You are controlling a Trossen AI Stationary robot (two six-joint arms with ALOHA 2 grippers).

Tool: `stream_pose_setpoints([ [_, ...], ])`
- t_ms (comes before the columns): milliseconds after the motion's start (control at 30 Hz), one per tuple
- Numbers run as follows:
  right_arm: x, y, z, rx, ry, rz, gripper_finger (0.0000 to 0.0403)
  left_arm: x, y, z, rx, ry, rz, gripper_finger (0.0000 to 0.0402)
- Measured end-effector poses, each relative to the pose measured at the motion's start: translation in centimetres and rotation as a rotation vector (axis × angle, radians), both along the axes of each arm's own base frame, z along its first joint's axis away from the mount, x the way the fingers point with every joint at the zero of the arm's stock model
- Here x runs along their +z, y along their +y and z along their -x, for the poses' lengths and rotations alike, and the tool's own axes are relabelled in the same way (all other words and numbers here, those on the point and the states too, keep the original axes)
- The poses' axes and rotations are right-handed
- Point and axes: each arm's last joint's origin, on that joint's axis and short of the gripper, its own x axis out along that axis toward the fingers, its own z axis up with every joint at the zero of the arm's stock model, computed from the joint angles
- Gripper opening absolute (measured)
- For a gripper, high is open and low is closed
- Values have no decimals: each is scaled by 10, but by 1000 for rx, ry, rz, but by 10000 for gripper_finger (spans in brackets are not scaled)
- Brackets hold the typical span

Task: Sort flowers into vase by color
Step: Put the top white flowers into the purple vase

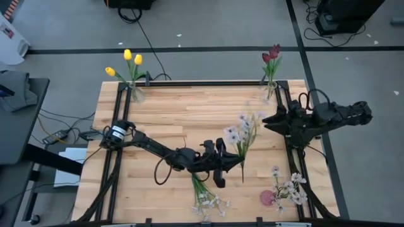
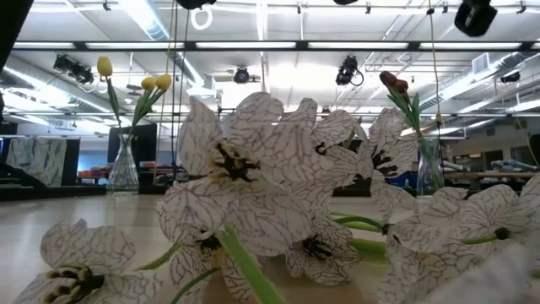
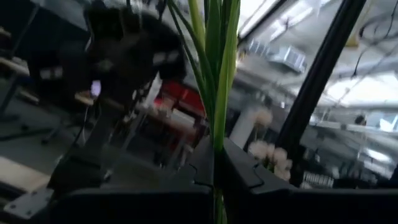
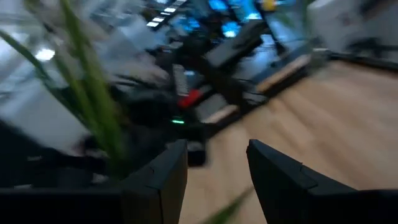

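Observation:
My left gripper (image 1: pixel 235 162) is out over the table's middle, shut on a spray of whitish blossoms (image 1: pixel 243 128). My right gripper (image 1: pixel 267 120) is open just right of those blossoms, touching nothing; its wrist view shows the open fingers (image 4: pixel 217 168) and blurred green leaves (image 4: pixel 93 93). Yellow tulips (image 1: pixel 129 61) stand in a glass vase (image 1: pixel 136 93) at the far left corner, and dark red tulips (image 1: pixel 272 55) stand in a vase (image 1: pixel 270 88) at the far right. Two more whitish sprays lie flat near the near edge (image 1: pixel 208 198) (image 1: pixel 289 188), filling the low view (image 2: pixel 245 186). My left gripper pinches the whitish spray's green stem (image 3: pixel 217 146) between its two fingers, in the stem's lower half. The fingers come level from the table's left and lie across the stem. The stem rises past the fingers, tilted, blossoms toward the far edge.
A round pink thing (image 1: pixel 267 197) lies beside the near right spray. Black frame rails (image 1: pixel 189 82) run along the far edge and both sides of the wooden table. Bare wood (image 1: pixel 170 113) shows between the vases and across the far left half.

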Motion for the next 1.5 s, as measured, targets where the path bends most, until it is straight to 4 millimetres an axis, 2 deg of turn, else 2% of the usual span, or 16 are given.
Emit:
stream_pose_setpoints([
  [100, 5, 4, -9, 50, -37, -32, 179, 2, 4, -6, -6, 39, -10, 12],
  [267, 5, 10, -28, 60, -34, -57, 179, 6, 23, -19, -12, 111, 26, 12],
  [367, 3, 13, -36, 89, -15, -58, 179, 12, 31, -22, 1, 83, 24, 12],
  [767, 11, 15, -35, 166, -101, -74, 182, 22, 50, -27, 13, 50, 61, 12],
  [1033, 6, 17, -44, 134, -60, -72, 236, 23, 54, -28, -18, 45, 80, 12],
  [1133, 4, 17, -48, 118, -40, -72, 243, 20, 54, -29, -17, 76, 78, 12],
  [1300, 1, 19, -55, 118, -25, -84, 222, 18, 56, -30, -12, 96, 85, 12],
  [1500, 2, 20, -59, 118, -31, -86, 177, 15, 61, -32, -11, 122, 124, 12],
])
